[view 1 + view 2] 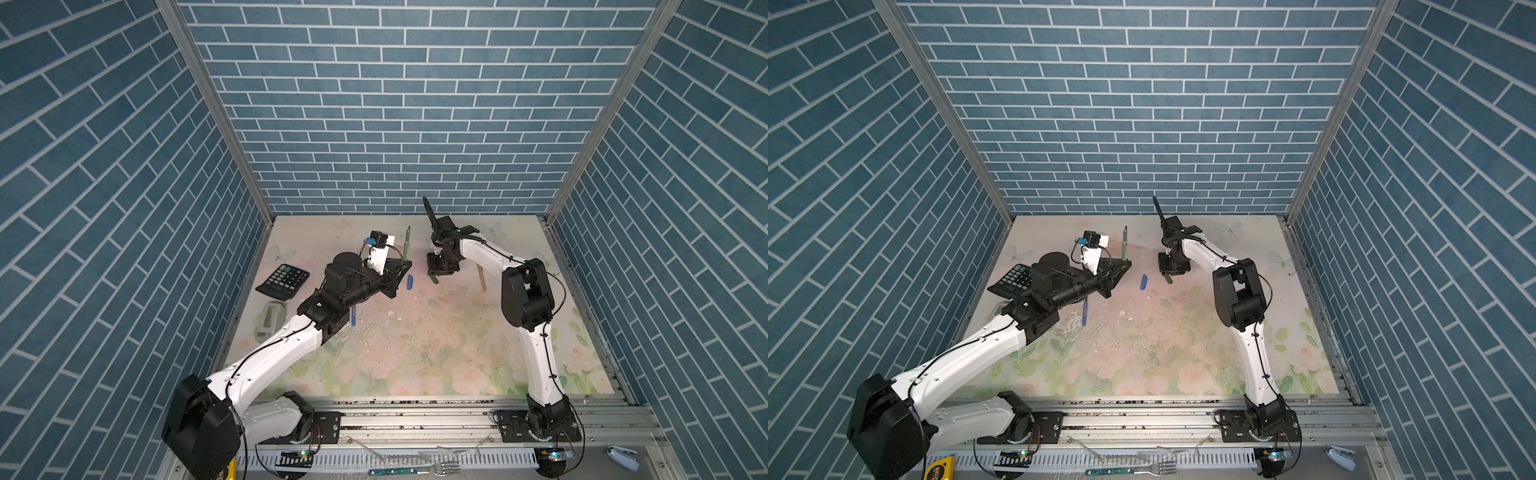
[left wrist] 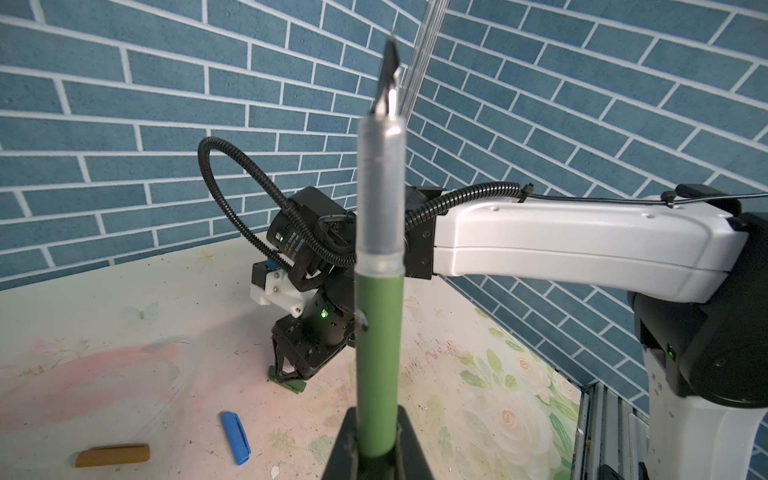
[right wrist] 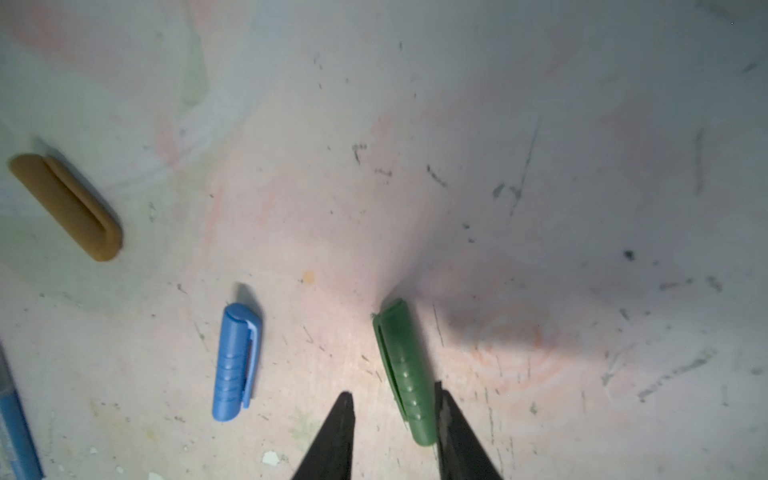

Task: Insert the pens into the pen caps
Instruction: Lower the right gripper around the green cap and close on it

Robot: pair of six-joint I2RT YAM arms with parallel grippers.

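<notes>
Blue brick-patterned walls close in a floral worktop [image 1: 415, 353]. Just left of centre in both top views, the left end effector [image 1: 402, 266] is clamped tight on the lower barrel of the green pen [image 1: 406, 246], which stands upright, dark tip up, clear of the worktop; the left wrist view shows the same grip on the pen [image 2: 379, 353].

Just right of centre, the right end effector [image 1: 437, 277] points down at the worktop. In the right wrist view its jaws stand apart astride the green cap [image 3: 405, 374], which lies flat; one finger [image 3: 446, 415] touches the cap's side and the other stands clear, so nothing is gripped.

Between the two end effectors lies the blue cap [image 1: 410, 282]; the gold cap [image 3: 66, 205] lies beyond it, well apart from the green cap. Lower left of centre, the blue pen [image 1: 353, 318] lies flat beside the left arm; a calculator [image 1: 284, 280] sits near the worktop's left edge.
</notes>
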